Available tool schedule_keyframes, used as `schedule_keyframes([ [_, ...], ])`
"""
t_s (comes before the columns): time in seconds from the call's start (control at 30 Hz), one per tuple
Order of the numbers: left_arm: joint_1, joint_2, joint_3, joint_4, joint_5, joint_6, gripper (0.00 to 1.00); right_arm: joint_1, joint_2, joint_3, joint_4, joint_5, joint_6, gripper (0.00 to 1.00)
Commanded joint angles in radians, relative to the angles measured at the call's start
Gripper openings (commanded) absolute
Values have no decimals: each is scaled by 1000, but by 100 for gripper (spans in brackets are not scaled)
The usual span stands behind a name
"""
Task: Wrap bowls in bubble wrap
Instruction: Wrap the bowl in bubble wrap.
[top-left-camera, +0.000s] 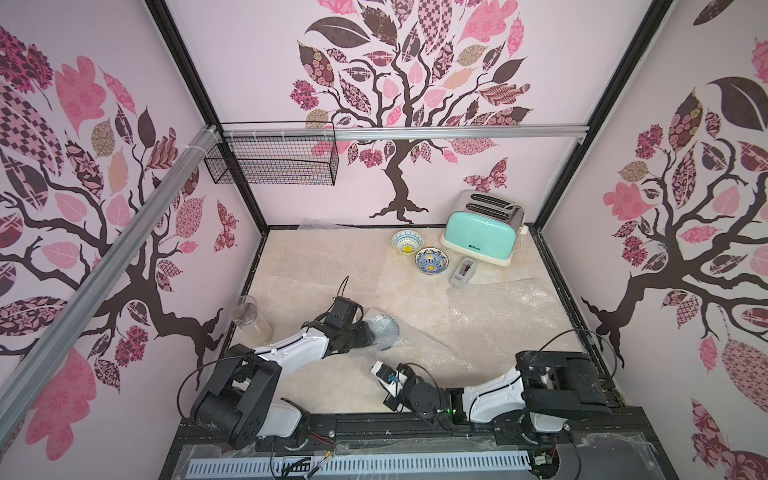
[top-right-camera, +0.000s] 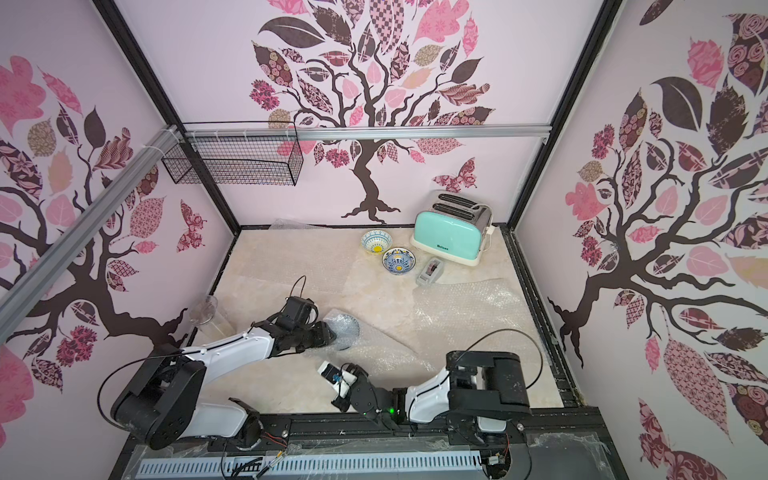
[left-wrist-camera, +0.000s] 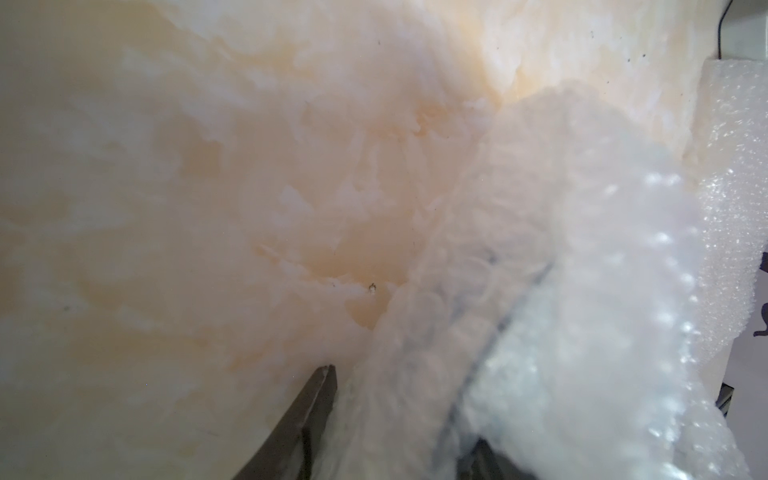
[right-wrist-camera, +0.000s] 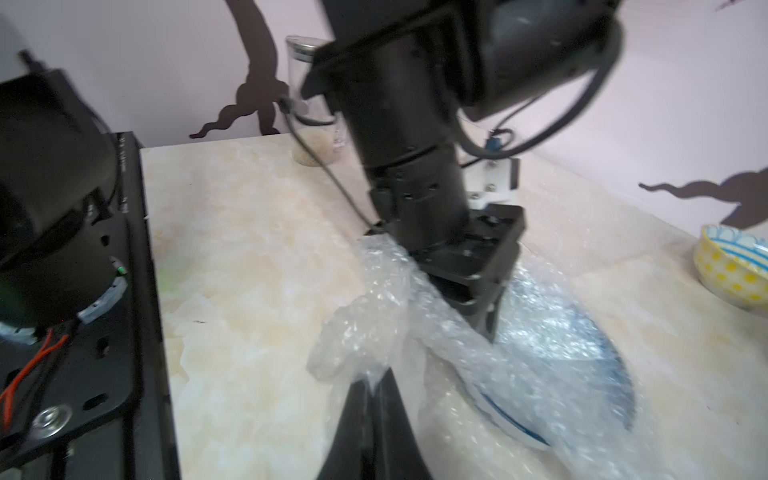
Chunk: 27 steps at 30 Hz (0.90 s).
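1. The left arm (top-left-camera: 286, 347) and right arm (top-left-camera: 488, 395) have white shells between bulky black joints.
2. Thin black cables (top-left-camera: 573, 332) loop off the joints.
3. A green light (top-left-camera: 449, 411) glows on the right arm.
4. The right gripper (right-wrist-camera: 370, 399) has black tapered fingers.
5. Red wires (right-wrist-camera: 25, 370) and a silver bolt (right-wrist-camera: 50, 417) sit on the black base plate (right-wrist-camera: 99, 365).

The left arm is stretching forward and low, wrist angled down. The left gripper (right-wrist-camera: 484, 322) is clamping the bowl (right-wrist-camera: 590, 357) through bubble wrap (right-wrist-camera: 365, 291), jaws standing partly apart. The right arm is folding inward with its elbow out to the side, and the right gripper (right-wrist-camera: 372, 382) is pinching a fold of the wrap, jaws fully closed.
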Motion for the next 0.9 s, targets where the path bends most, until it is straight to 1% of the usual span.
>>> schedule_keyframes([
  [0.0, 3, 13, -16, 7, 14, 25, 47, -107, -67, -1, -147, -108, 138, 0],
  [0.13, 4, 6, -30, 26, 27, 30, 45, -208, -91, 34, -247, -123, 211, 0],
  [0.23, 5, 11, -28, 28, 31, 34, 43, -290, -91, 68, -303, -170, 263, 0],
  [0.37, 3, 19, -28, 43, 44, 34, 42, -372, -39, 153, -398, -237, 309, 0],
  [0.47, 2, 18, -30, 45, 51, 38, 41, -399, -2, 190, -418, -250, 325, 0],
  [0.53, 3, 18, -30, 49, 51, 38, 40, -424, 36, 234, -456, -288, 348, 0],
  [0.7, 0, 23, -38, 63, 65, 37, 40, -434, 123, 293, -486, -301, 348, 0],
  [0.73, -1, 20, -40, 63, 65, 35, 41, -436, 138, 298, -489, -305, 349, 0],
  [0.77, -2, 14, -45, 65, 65, 30, 44, -437, 150, 302, -491, -305, 351, 0],
  [0.87, 1, -16, -59, 55, 44, 3, 67, -439, 160, 287, -467, -318, 364, 0],
])
